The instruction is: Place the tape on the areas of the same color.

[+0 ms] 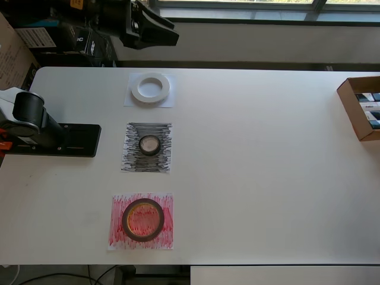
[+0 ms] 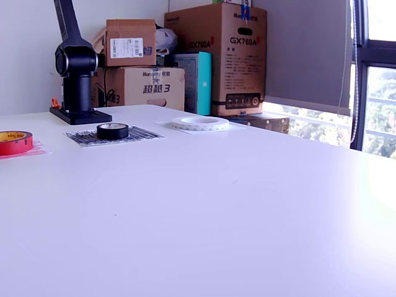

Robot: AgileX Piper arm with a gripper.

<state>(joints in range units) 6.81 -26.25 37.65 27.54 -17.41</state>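
1. Already the white roll [image 1: 151, 88] lies on the white sheet [image 1: 132, 101], the black roll [image 1: 149, 144] on the black-streaked sheet [image 1: 133, 155] and the red roll [image 1: 143, 219] on the red-streaked sheet [image 1: 119, 233].
2. Counting from the arm base [image 1: 62, 140] in the overhead view, black sits nearest, beside it; white lies beyond, red nearer the table [image 1: 267, 178] edge.
3. The claw is in frame at the top of the overhead view, but its opening cannot be judged.
4. These rolls look light and stiff; pinching one wall of the ring, inside to outside, seems the surest hold.

White table [image 2: 247, 216]; stacked cardboard boxes [image 2: 216, 55] behind; bright window [image 2: 377, 99] beside.
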